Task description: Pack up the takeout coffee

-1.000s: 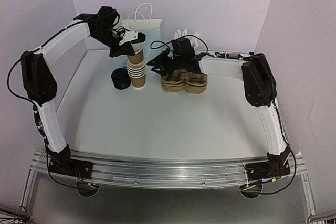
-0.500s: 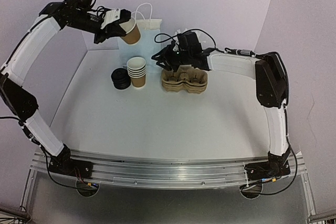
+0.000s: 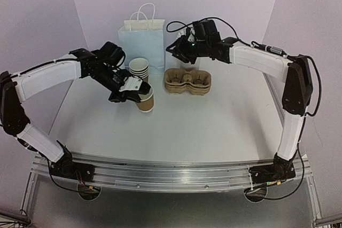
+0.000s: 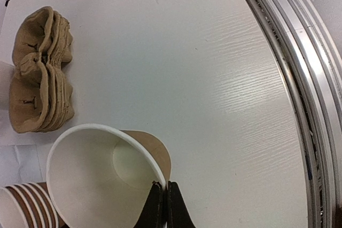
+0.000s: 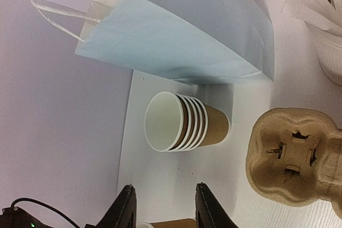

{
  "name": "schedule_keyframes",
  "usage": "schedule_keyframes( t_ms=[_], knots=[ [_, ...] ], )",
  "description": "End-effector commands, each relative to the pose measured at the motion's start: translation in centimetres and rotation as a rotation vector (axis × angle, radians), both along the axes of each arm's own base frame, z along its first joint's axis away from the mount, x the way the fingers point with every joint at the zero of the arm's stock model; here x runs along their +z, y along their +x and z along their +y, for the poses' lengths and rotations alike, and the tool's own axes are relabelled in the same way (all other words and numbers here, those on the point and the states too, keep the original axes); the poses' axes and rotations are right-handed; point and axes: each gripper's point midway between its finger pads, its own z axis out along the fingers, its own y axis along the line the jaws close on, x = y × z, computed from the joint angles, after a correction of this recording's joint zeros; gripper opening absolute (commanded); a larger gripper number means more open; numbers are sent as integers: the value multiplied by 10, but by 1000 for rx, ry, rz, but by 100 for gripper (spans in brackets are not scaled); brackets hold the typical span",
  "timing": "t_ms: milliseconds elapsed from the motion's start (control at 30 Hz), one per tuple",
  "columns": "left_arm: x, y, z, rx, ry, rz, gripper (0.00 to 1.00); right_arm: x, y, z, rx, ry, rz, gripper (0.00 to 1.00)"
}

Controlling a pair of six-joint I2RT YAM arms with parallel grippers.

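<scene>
My left gripper is pinching shut on the white rim of one brown paper cup, one finger inside the wall and one outside, as the left wrist view shows. The cup is sitting low over the table, just in front of the stack of nested cups; I cannot tell whether its base is touching the surface. Behind that stack the pale blue paper bag is standing upright against the back wall, handles up. To the right of the stack, apart from it, the pile of moulded pulp cup carriers is lying flat. My right gripper is hovering above the gap between bag and carriers, its fingers standing apart and holding nothing. The white holder of sticks is showing at the far right of the right wrist view. White tabletop is stretching from the held cup to the aluminium rail at the near edge.
</scene>
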Motion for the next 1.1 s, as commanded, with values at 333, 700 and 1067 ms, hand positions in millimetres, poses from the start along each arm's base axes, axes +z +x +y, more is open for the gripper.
schedule_keyframes(
  t_ms=[333,700,1067],
  knots=[
    [-62,12,-23,-87,16,-4,0,-19,-10,-13,1,-72,34,35],
    [-64,10,-20,-104,73,52,35,-18,-8,-9,11,-63,36,37],
    [72,55,12,107,-158,76,87,-18,-9,-5,33,-63,35,40]
  ],
)
